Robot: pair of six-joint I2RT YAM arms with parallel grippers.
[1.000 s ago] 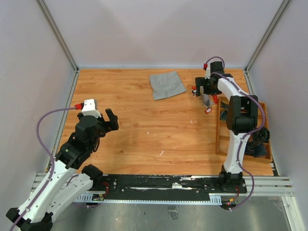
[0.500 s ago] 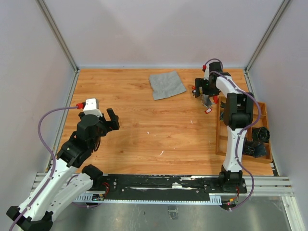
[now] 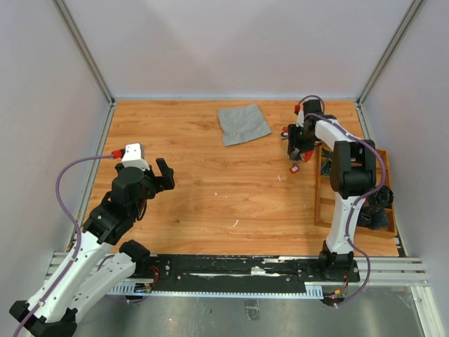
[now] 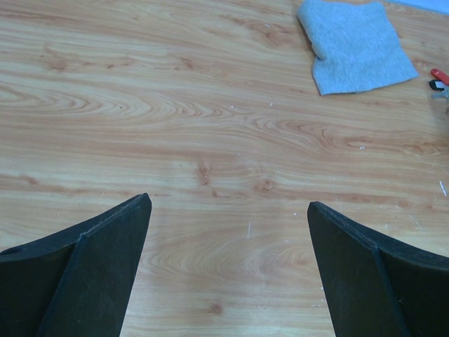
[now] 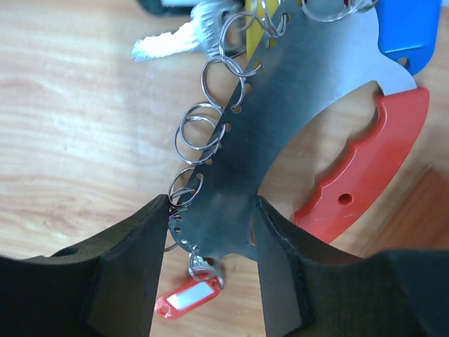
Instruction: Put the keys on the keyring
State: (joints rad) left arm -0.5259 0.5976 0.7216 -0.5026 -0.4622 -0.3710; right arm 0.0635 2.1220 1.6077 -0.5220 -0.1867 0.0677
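Seen from the top camera, the left gripper [image 3: 165, 177] hangs above the table [image 3: 210, 203] at its 9 o'clock side, jaws spread wide and holding nothing. The right gripper [image 3: 298, 147] is low at the table's 2 o'clock. A red tag [image 3: 295, 168] lies on the wood at its 6 o'clock. A grey cloth [image 3: 243, 123] is at the table's 12 o'clock, and a wooden tray [image 3: 324, 203] at 3 o'clock.

Left wrist: bare wood lies between the two parted fingers. The cloth is at 1 o'clock, well apart from them.

Right wrist: the keyring [image 5: 295, 84] is a curved silvery plate with a row of holes carrying wire rings [image 5: 200, 130]. Its red plastic grip [image 5: 365, 161] is at 3 o'clock. The jaws are partly closed and pinch the plate's lower end, one finger against each edge. The keys [image 5: 405, 28] cluster at the plate's far end: a blue head at 1 o'clock, yellow at 12 and white at 11. The red tag hangs from a ring at 6 o'clock.
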